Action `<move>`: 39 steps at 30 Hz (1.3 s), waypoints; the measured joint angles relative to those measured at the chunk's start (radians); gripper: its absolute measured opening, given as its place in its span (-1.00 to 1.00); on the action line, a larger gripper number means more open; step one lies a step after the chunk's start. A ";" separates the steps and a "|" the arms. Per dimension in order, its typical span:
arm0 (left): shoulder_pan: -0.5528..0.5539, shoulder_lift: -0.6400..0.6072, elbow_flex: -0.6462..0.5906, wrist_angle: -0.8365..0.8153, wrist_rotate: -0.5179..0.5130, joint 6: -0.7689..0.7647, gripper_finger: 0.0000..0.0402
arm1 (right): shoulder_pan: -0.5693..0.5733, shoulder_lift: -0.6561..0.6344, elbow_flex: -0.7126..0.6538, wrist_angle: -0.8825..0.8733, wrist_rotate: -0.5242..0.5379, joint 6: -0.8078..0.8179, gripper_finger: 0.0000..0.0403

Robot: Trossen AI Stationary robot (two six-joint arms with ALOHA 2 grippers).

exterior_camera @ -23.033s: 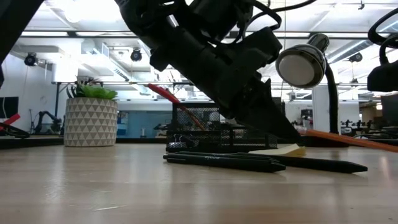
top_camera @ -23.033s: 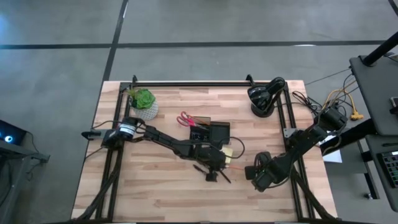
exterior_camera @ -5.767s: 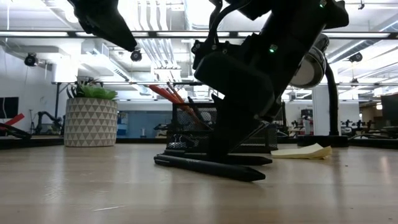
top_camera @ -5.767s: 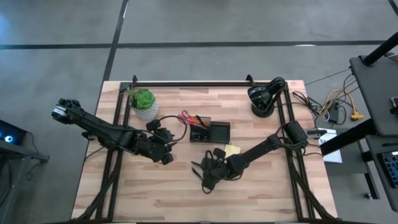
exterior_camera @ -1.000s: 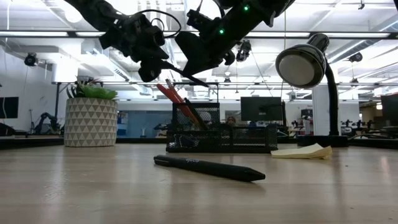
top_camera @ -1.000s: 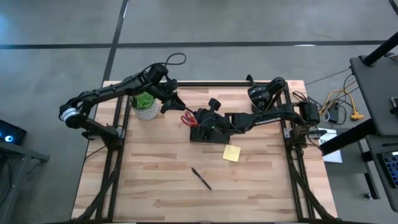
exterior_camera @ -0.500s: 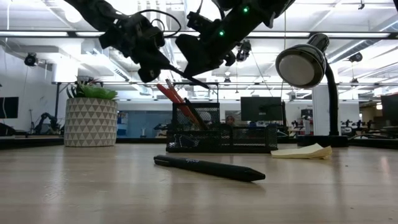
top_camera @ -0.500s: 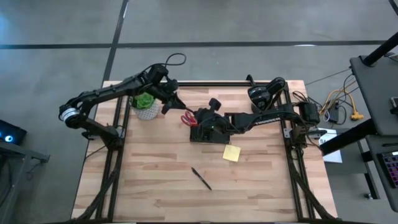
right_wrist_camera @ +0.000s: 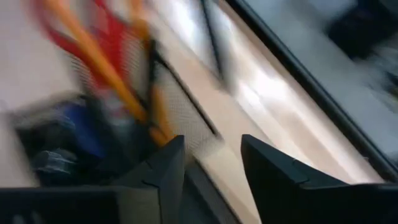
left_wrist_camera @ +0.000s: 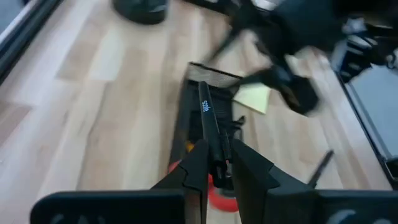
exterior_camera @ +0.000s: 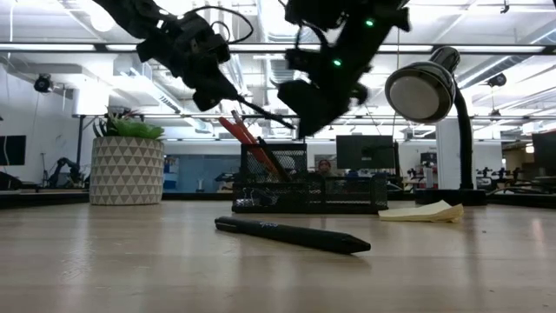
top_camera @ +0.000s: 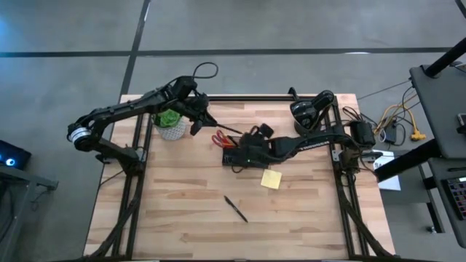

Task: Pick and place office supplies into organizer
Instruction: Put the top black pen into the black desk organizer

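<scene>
My left gripper is in the air beside the plant, shut on a black pen that slants down over the black mesh organizer. Red scissors and orange pencils stand in the organizer. My right gripper hovers open over the organizer, just clear of the pen's free end, with nothing between its fingers. Another black pen lies flat on the table nearer the front. A yellow sticky-note pad lies flat beside the organizer. My left gripper pinches the pen between its two fingers near one end. The pen sticks out ahead of the fingers, roughly along them. It is lifted clear, slanting down toward the organizer, its free end above the organizer's rim.
A potted plant stands at the far left, close under my left arm. A black desk lamp stands at the far right. The near half of the table holds only the loose pen.
My right gripper has let go of the pen's lower end and moved off toward the table's right and near side. The pen stays in my left gripper, held in the air at the same slant.
</scene>
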 joint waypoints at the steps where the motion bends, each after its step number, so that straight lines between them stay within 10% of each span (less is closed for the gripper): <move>1: -0.011 -0.004 0.000 0.000 0.000 0.012 -0.85 | 0.010 -0.003 0.000 -0.055 0.043 0.060 -0.22; 14: -0.199 -0.005 0.144 -0.246 -0.390 0.366 -0.85 | 0.096 -0.146 -0.038 -0.551 0.166 0.684 -0.19; 39: -0.370 0.363 0.519 -0.485 -0.627 0.453 -0.84 | 0.147 -0.166 -0.082 -0.561 0.126 0.674 -0.25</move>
